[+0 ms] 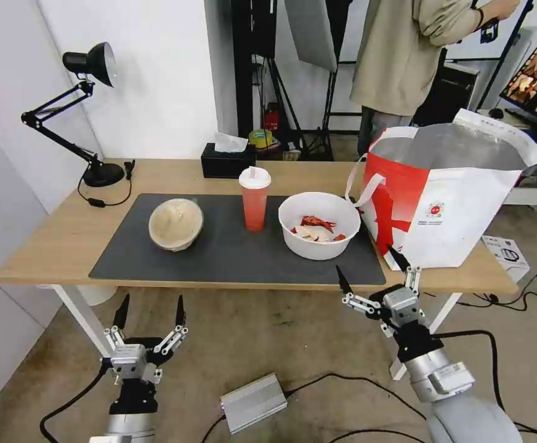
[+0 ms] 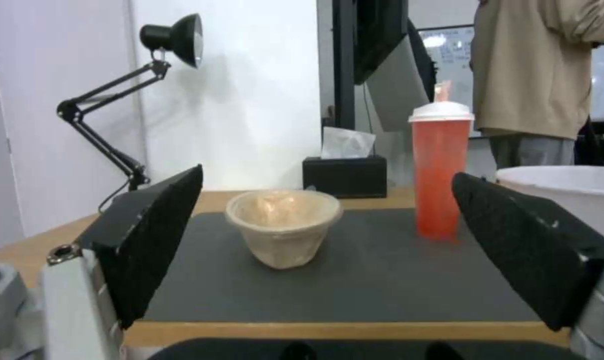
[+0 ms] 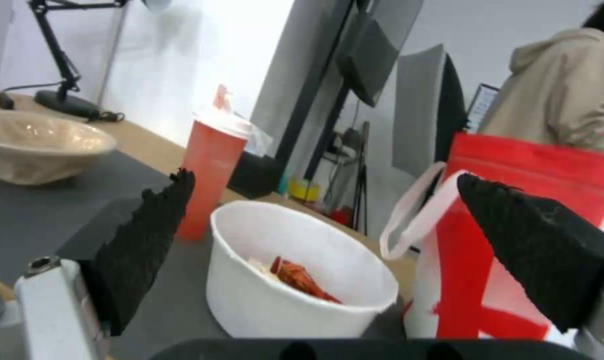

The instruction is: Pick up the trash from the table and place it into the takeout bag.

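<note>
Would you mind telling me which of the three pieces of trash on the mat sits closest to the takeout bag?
The wide white bowl holding red food scraps, which sits right beside the takeout bag. The red drink cup and the beige lidded bowl stand farther along the mat.

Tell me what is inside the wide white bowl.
The wide white bowl holds red and tan food scraps, lying low against its bottom. Whatever sits beneath the scraps is covered.

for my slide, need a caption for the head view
Both open claws, left claw and right claw, hover just in front of the table.
</note>
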